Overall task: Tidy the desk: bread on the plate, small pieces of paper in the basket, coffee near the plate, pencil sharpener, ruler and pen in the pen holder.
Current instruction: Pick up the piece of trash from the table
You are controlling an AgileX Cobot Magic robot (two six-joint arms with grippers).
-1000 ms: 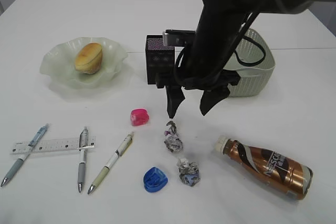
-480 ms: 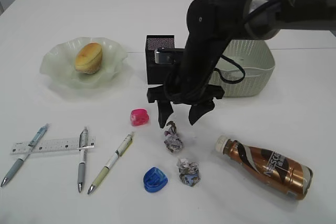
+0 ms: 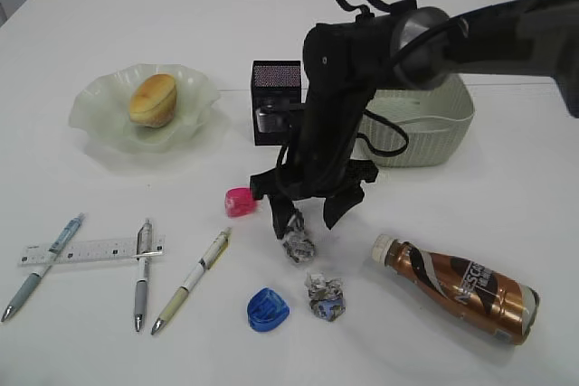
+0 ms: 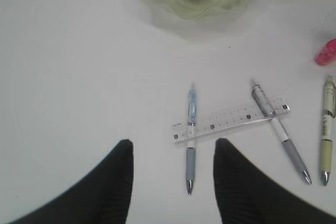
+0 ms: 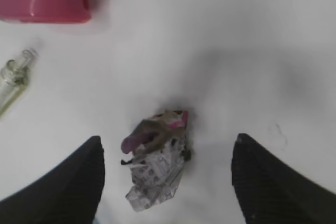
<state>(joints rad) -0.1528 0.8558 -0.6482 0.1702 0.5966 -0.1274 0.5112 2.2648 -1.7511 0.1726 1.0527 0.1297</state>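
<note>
**Right gripper spread wide over a paper wad**

The right gripper (image 3: 302, 218) hangs at desk centre, jaws wide apart, one finger on each side of the upper paper wad (image 3: 298, 242) and nothing clamped. In the right wrist view that wad (image 5: 156, 157) sits between the two dark fingertips (image 5: 73, 182), nearer the left one, bare white desk (image 3: 109, 15) on both sides. It is a crinkled ball of grey-white printed paper with a pink scrap on top. The pink sharpener (image 3: 240, 202), smooth glossy plastic, lies just at the gripper's 9 o'clock. The second wad (image 3: 325, 296) lies at 5 o'clock from the first, with the blue sharpener (image 3: 267, 309) at its 9 o'clock.

The woven grey-green basket (image 3: 425, 128) stands at 1 o'clock from the gripper, the black mesh pen holder (image 3: 274, 97) at 11 o'clock. The bread (image 3: 152, 98), an oval golden bun, rests in the ruffled green glass plate (image 3: 99, 124) at far 10 o'clock. The coffee (image 3: 457, 287) bottle lies on its side at 4 o'clock.

The far half of the desk holds the plate, pen holder and basket. The left gripper (image 4: 173, 153) hovers half-spread and holds nothing, above the clear ruler (image 4: 231, 119), which is crossed by two pens (image 4: 190, 145); a third pen (image 4: 326, 129) lies apart at 3 o'clock.
</note>
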